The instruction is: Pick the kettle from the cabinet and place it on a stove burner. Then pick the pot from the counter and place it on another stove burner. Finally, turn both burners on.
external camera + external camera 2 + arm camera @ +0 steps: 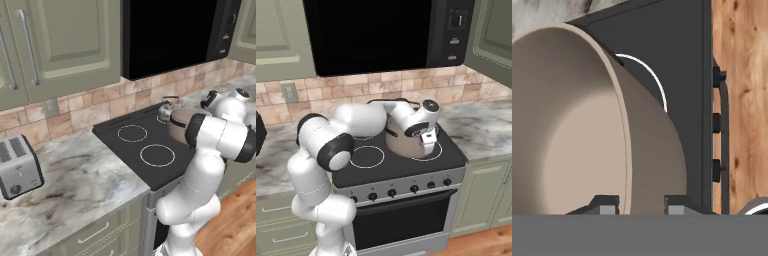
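The gripper (635, 204) is narrowly closed on the pot's (587, 140) rim, one finger inside the wall and one outside. The pot sits over the stove's near right burner (432, 151); the kettle (165, 112) stands just behind it

A black microwave (376, 35) is hanging on the wall above the cooking place. Behind it, a backsplash of beige and brown tiles (85, 107) is running along the wall, and a grey socket plate (290, 92) is sitting in it. A silver toaster (17, 167) is standing at the left. A wooden floor (235, 220) is showing at the lower right.
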Controlling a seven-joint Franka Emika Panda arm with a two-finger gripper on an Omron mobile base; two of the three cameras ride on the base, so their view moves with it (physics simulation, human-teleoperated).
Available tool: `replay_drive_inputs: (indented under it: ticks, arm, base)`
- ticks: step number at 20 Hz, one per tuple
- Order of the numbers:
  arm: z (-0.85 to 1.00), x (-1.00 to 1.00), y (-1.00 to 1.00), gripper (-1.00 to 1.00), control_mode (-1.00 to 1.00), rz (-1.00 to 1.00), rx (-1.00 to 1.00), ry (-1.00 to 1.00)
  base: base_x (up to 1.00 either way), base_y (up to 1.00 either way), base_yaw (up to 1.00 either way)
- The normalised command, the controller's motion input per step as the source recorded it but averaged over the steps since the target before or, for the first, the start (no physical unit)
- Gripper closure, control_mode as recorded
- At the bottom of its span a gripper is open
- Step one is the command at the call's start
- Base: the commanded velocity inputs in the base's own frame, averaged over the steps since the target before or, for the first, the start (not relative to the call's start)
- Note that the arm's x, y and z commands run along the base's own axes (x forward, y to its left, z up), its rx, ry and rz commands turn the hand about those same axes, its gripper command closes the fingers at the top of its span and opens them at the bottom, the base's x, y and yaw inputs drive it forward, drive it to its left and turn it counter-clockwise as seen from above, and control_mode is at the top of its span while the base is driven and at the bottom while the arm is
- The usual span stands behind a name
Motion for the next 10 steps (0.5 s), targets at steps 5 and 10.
replay_drive_inputs:
  ticks: [5, 10]
  arm:
    - [-0.15, 0.00, -0.22, 1.00, -1.00, -0.04, -0.07, -0.07]
    - [-0.05, 0.07, -0.11, 1.00, -1.00, -0.02, -0.06, -0.09]
  base:
    - [0.00, 0.00, 0.00]
    - [0.00, 0.00, 0.00]
